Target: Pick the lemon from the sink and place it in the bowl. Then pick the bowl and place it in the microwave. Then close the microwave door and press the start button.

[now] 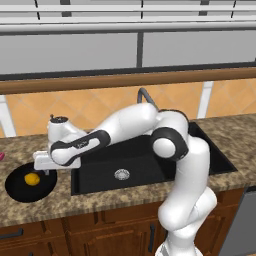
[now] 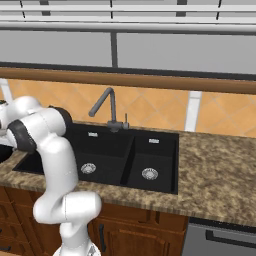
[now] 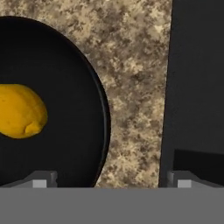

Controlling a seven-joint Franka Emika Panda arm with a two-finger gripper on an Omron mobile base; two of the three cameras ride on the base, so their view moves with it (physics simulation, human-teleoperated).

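The small yellow-orange lemon (image 1: pixel 32 179) lies in the wide glossy black bowl (image 1: pixel 15 192) on the speckled granite table (image 1: pixel 100 200), left of the matte black sink (image 1: pixel 100 172); the released claw (image 1: pixel 44 171) hovers above. Microwave steps remain.

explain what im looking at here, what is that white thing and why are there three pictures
The white thing is a robot arm in a rendered kitchen. Two cameras sit behind it, one on its left and one on its right, both looking down at the same stone counter. The third camera rides on the hand and looks along its grasping end, the gripper.

Set into the counter is a black double sink with a grey faucet. Left of the sink sits a shallow black bowl with a lemon already lying in it.

The arm reaches left over the bowl's rim nearest the sink. Its jaws stand wide open and hold nothing.
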